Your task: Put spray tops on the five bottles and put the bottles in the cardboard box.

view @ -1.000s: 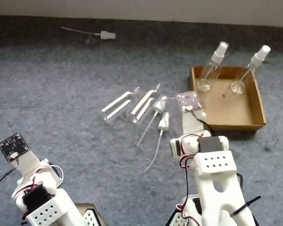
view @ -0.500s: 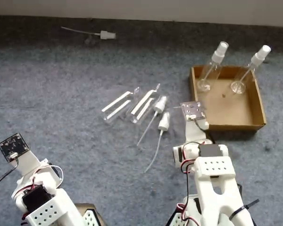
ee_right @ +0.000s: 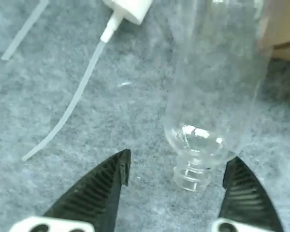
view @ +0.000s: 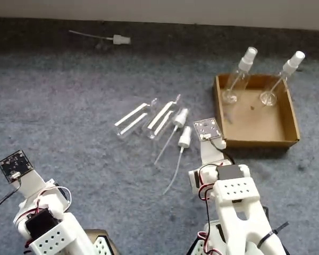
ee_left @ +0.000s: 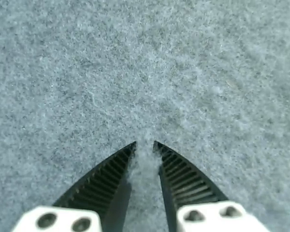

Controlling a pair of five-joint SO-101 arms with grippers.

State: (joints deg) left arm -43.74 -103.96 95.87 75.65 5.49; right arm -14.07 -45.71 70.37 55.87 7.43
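Pulling back toward its base over the last second, the right arm (view: 234, 202) has drawn its wrist away from the cardboard box (view: 255, 141) and slightly left. Right gripper (ee_right: 179, 162) is spread wide, grasping nothing. An uncapped clear bottle (ee_right: 210, 96) lies on the carpet (view: 69, 106), neck pointing between the jaws, with a loose spray top (ee_right: 130, 7) near it. Left gripper (ee_left: 145, 144) has its fingers nearly together, empty, over carpet; the left arm (view: 40, 212) is unmoved. Two capped bottles (view: 238, 75) lean in the box and two bare bottles (view: 133, 120) lie on the carpet, both as before.
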